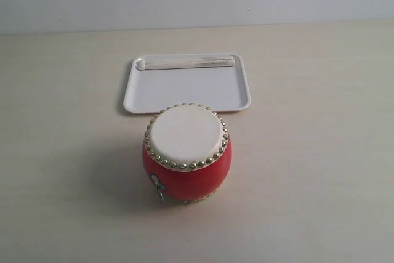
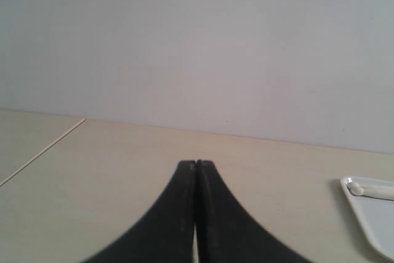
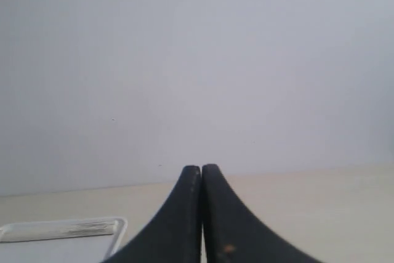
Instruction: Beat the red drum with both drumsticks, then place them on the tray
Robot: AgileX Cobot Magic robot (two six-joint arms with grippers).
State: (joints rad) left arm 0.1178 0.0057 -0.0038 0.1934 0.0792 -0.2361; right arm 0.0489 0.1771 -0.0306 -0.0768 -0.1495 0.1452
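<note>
Glossy red barrel-shaped drum [image 1: 187, 152] with a cream skin ringed by gold studs stands upright at centre frame on the pale table [image 1: 320, 183]. Just above it in the frame lies the flat white rectangular plastic tray [image 1: 184, 93]. Two slim pale wooden drumsticks [image 1: 184, 63] lie side by side along its upper rim. The black left gripper [image 2: 196, 163] and right gripper [image 3: 201, 167] are both clenched on nothing.

A pale wood-grain bench [image 1: 320, 152] carries a red drum [image 1: 187, 170] standing upright, just in front of a white tray [image 1: 184, 93].
</note>
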